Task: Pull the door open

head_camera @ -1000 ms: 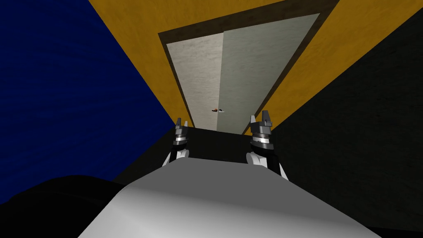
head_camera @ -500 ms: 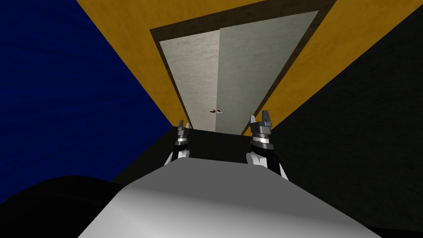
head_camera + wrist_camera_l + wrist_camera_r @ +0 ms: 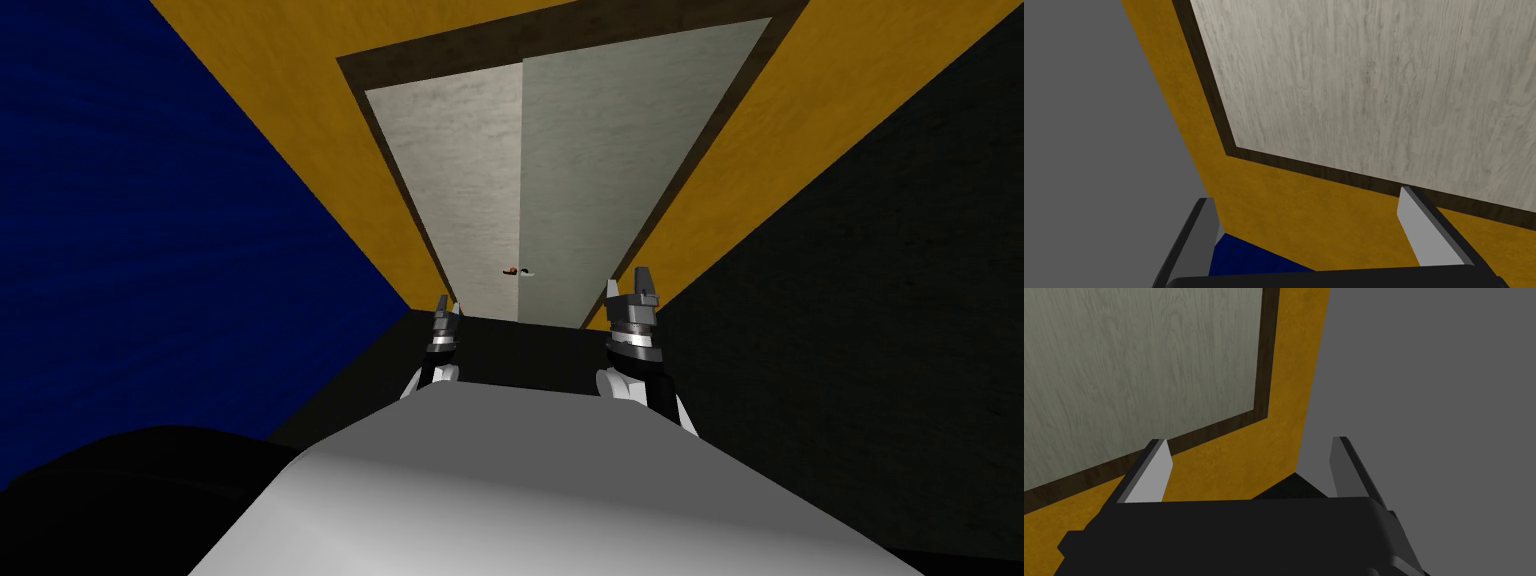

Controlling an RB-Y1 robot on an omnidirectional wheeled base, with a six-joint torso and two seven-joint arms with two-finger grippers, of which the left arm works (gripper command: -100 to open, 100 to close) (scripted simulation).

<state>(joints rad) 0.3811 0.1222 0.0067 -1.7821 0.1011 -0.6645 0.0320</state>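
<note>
So, left claw [image 3: 446,300] and right claw [image 3: 628,280] both hang wide open, holding nothing, facing the pale wood-grain door [image 3: 590,170] straight ahead; its little handle [image 3: 516,271] sits between them, untouched.

The right tool [image 3: 1249,442], fingers [image 3: 1151,473] apart, faces a pale door [image 3: 1139,373] in an ochre wall [image 3: 1294,363]

dim flat light, walls splaying toward corners.
</note>
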